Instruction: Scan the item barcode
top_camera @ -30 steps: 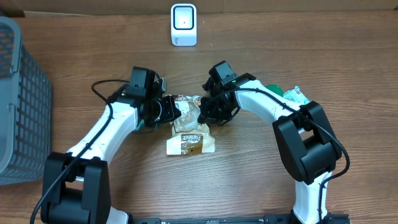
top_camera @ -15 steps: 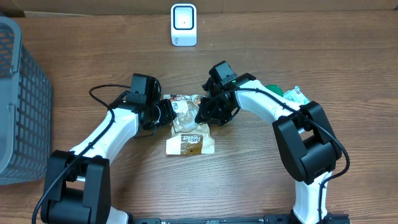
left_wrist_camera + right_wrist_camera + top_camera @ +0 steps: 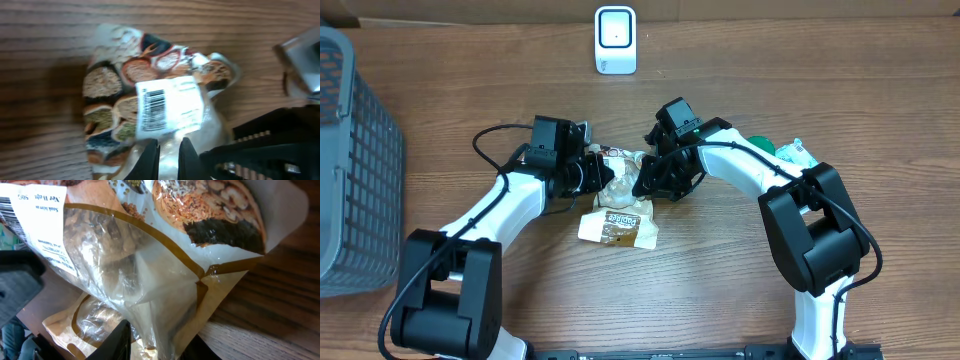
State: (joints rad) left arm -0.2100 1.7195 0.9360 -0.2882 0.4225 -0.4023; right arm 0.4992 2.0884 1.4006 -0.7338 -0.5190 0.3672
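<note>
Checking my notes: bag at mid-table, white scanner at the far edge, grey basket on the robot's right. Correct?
No: the grey basket is on the robot's left, per the overhead view. The bag and white scanner are as stated.

A crumpled snack bag (image 3: 618, 208), clear plastic printed with grains, is seen raised at its far end, a white barcode label (image 3: 170, 102) stuck across it; the white scanner (image 3: 615, 40) stands well apart.

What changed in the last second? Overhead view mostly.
The left hand, shut on the snack bag's clear top, edged forward. The bag's lower end swung left and now lies tilted. The right hand, the scanner and the basket stayed put.
</note>
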